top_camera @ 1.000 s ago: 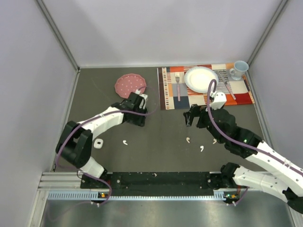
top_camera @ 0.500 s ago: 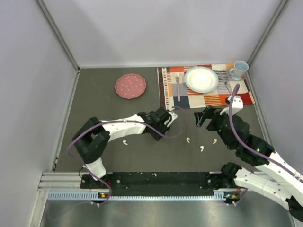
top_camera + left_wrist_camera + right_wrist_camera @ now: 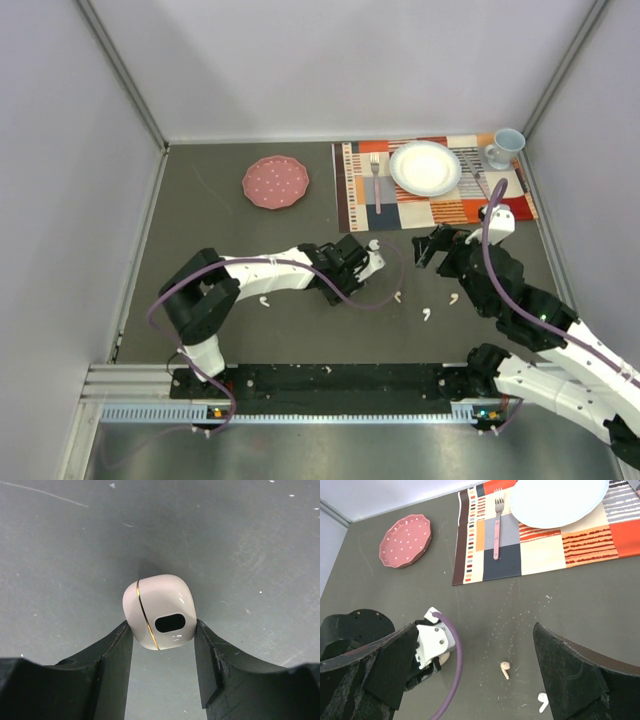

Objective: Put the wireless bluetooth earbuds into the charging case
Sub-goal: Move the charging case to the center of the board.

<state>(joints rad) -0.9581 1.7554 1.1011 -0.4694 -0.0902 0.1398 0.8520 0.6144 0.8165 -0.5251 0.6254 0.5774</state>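
**Left claw clamping the charging case, earbuds loose on the table**

The left gripper (image 3: 162,625) is pinching the white charging case (image 3: 157,605) between its two black fingers (image 3: 115,655). The case's gold seam and dark oval port are facing the wrist camera. From this angle it is hard to say whether the case is touching the dark table (image 3: 200,240) or hanging just above it.

The right gripper (image 3: 430,246) is hovering with its jaws spread wide and nothing between them, near the placemat's front edge.

Four earbuds are lying on the table, all outside the case. The left-hand earbud (image 3: 264,300) is sitting beside the left arm's forearm. The middle earbud (image 3: 397,296), the lower earbud (image 3: 427,314) and the right-hand earbud (image 3: 453,298) are lying in a loose group between the two grippers.

The left arm's purple cable (image 3: 375,300) is looping low over the table, passing close to the middle earbud.

Farther back, a pink dotted plate (image 3: 275,182) is sitting on the bare table. A striped placemat (image 3: 350,200) is carrying a white plate (image 3: 425,167), a fork (image 3: 376,180) and a pale mug (image 3: 505,148).
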